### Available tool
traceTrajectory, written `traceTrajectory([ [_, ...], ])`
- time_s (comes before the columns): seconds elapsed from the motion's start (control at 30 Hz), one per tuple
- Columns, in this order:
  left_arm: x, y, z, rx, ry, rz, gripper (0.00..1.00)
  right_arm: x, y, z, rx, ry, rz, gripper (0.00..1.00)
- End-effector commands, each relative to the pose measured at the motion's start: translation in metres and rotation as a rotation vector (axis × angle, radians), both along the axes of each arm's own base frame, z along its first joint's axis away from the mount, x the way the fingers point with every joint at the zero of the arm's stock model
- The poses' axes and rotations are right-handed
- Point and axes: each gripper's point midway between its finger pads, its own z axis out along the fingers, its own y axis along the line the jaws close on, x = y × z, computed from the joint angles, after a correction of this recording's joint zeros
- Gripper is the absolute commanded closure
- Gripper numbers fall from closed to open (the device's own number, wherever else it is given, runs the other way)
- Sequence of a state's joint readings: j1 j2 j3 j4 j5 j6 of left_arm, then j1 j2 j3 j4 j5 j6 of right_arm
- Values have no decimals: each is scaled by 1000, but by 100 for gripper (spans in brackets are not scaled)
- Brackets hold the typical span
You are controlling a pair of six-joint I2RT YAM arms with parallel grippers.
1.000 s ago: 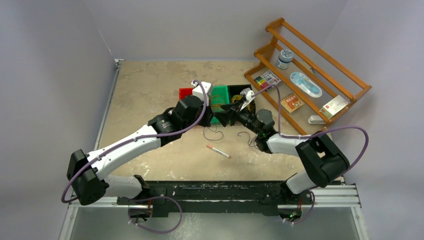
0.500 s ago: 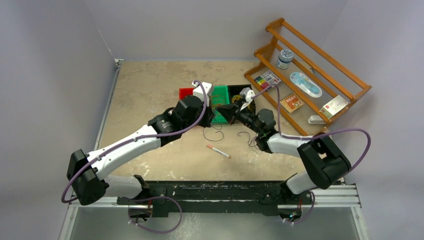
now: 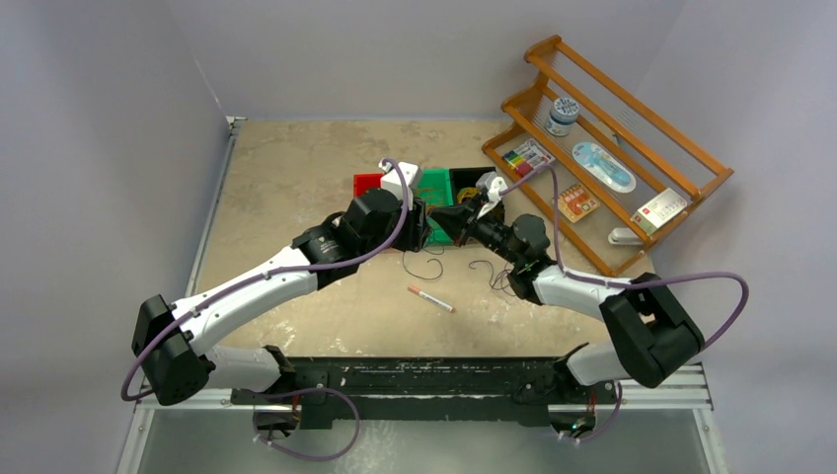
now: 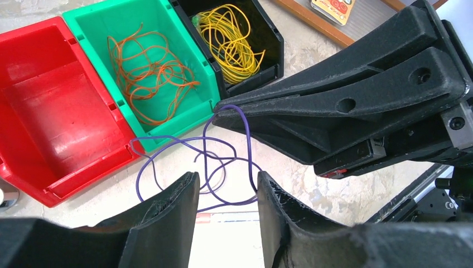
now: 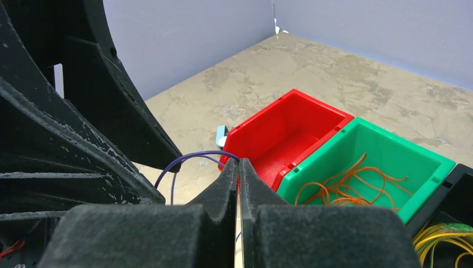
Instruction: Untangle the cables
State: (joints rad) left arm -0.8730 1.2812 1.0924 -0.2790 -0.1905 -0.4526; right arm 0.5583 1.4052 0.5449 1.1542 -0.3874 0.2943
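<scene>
Pen (image 3: 430, 299): red-tipped, flat on the table (image 3: 286, 168), on the base side of both pincers, clear of each.
Dark cable (image 3: 491, 275): loose loops beside the R arm, behind its pincer; colour too dim to tell.
Left gripper (image 4: 227, 177): fingers spread, nothing pinched, high over the tabletop.
Purple cable (image 4: 204, 153): loose loops lie on the table under and just ahead of the L pincer's gap; one strand rises to the R pincer's tip.
Right gripper (image 5: 239, 164): fingers pressed together, pinching a loop of the purple cable at the very tip. It points toward the L pincer, tips near each other.
Green bin (image 4: 173, 125): just beyond both tips, holds orange cables (image 4: 150, 72) in a loose heap.
Red bin (image 4: 56, 111): touching the green one, on the L pincer's left.
Black bin (image 4: 254, 75): on the green one's other side, holds yellow cables (image 4: 231, 39).
Wooden rack (image 3: 642, 107): far right, well apart from both pincers, small packs on its slats.
</scene>
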Motion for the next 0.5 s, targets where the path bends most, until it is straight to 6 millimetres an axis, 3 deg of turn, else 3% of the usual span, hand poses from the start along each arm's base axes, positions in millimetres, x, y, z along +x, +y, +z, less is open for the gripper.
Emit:
traceTrajectory([
  [0.0,6,-9,24,-67,-51,-1,57,-3,1,27,34,-72,5,100],
  [0.23,12,-24,22,-91,-52,-26,58,-4,1,27,40,-65,8,100],
  [0.47,12,-32,14,-94,-32,-47,65,-5,-1,24,41,-56,3,100],
])
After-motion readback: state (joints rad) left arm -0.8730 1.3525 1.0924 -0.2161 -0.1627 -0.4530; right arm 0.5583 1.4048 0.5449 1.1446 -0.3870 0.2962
